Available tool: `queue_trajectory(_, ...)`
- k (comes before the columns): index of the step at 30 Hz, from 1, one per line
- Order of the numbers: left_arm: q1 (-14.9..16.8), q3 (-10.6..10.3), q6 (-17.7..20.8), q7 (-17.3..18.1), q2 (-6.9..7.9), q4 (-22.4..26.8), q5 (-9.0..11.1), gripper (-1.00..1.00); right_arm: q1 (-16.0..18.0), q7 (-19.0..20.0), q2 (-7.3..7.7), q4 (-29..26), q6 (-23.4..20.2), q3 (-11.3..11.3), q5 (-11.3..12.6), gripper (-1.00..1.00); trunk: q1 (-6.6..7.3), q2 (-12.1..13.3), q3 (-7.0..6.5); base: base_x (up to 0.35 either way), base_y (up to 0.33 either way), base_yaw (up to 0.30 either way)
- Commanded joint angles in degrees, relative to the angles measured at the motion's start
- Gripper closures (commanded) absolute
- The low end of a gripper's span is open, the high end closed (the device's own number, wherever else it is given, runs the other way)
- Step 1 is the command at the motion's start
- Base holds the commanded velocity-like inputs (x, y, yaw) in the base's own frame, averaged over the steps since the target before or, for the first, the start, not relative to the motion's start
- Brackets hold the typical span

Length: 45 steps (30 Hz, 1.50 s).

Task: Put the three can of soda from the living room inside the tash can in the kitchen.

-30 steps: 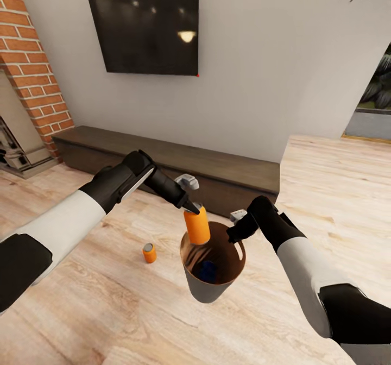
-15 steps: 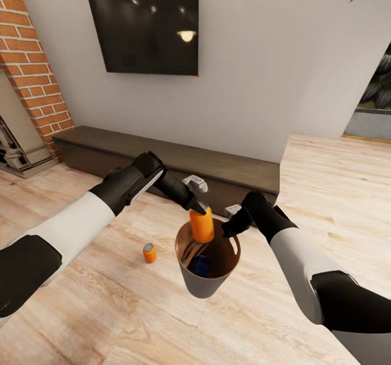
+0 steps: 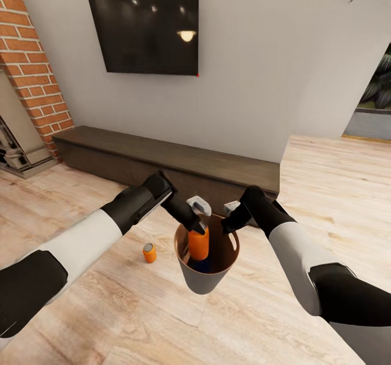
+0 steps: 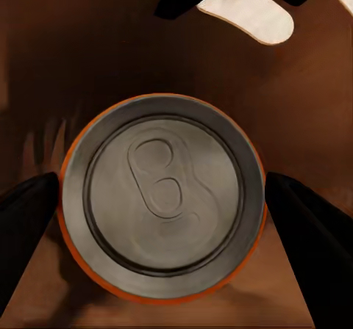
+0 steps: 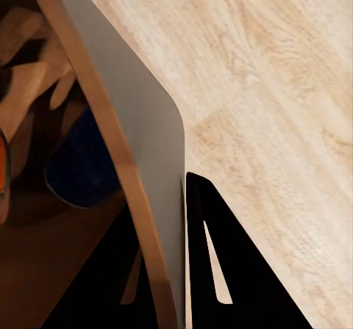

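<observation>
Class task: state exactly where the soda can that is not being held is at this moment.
In the head view, the loose soda can stands upright on the wood floor, left of the trash can, under the left arm and in front of the long dark bench.

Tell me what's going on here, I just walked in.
A two-armed robot in a living room is binning soda cans. Its right gripper holds the trash can up off the floor by the rim, one of its fingers on each side of the wall. Its left gripper grips an orange can from above and has it partly down inside the bin. Something dark blue lies at the bin's bottom. Another orange can stands on the wood floor.
</observation>
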<state>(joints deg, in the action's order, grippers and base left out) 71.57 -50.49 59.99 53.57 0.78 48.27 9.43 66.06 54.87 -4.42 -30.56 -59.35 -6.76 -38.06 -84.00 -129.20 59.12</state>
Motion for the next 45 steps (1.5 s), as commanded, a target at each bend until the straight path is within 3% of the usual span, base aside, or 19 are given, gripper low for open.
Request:
queue_trajectory(1,-0.19,-0.12,0.01,0.0,0.0,0.01,-0.08,1.0,0.04,0.34,0.0,0.03,-0.65,0.15,1.23,1.0,0.01,-0.01,-0.01,0.0,0.0,0.0)
queue_trajectory(6,-1.04,-0.48,0.01,-0.19,-0.06,0.03,-0.46,1.0,0.11,0.33,-0.08,0.09,-0.65,0.16,1.23,1.0,0.01,-0.01,-0.01,0.0,0.0,0.0)
queue_trajectory(10,-2.78,-0.56,0.01,-2.08,-1.86,-0.06,-1.08,1.0,0.18,0.32,-0.49,0.13,-0.65,0.19,1.23,1.0,0.01,-0.01,-0.01,0.0,0.0,0.0)
queue_trajectory(15,-4.83,-0.59,0.01,-3.67,-2.86,-0.1,-1.66,1.0,0.2,0.32,-0.65,0.15,-0.65,0.25,1.23,1.0,0.01,-0.01,-0.01,0.0,0.0,0.0)
queue_trajectory(25,-6.17,-0.96,0.01,-4.06,-2.92,-0.02,-1.86,1.0,0.21,0.29,-0.68,0.15,-0.65,0.32,1.23,1.0,0.01,-0.01,-0.01,0.0,0.0,0.0)
queue_trajectory(26,-6.23,-1.57,0.01,-4.08,-2.9,-0.02,-1.85,-1.0,0.21,0.26,-0.68,0.15,-0.65,0.33,1.23,1.0,0.01,-0.01,-0.01,0.0,0.0,0.0)
queue_trajectory(42,-6.26,-1.91,0.01,-4.77,-2.45,1.58,-1.42,-1.0,0.21,0.28,-0.57,0.15,-0.65,0.42,1.23,1.0,0.01,-0.01,-0.01,0.0,0.0,0.0)
queue_trajectory(45,-6.32,-1.44,0.01,-4.14,-0.77,5.88,-1.18,-1.0,0.21,0.28,-0.47,0.15,-0.65,0.43,1.23,1.0,0.01,-0.01,-0.01,0.0,0.0,0.0)
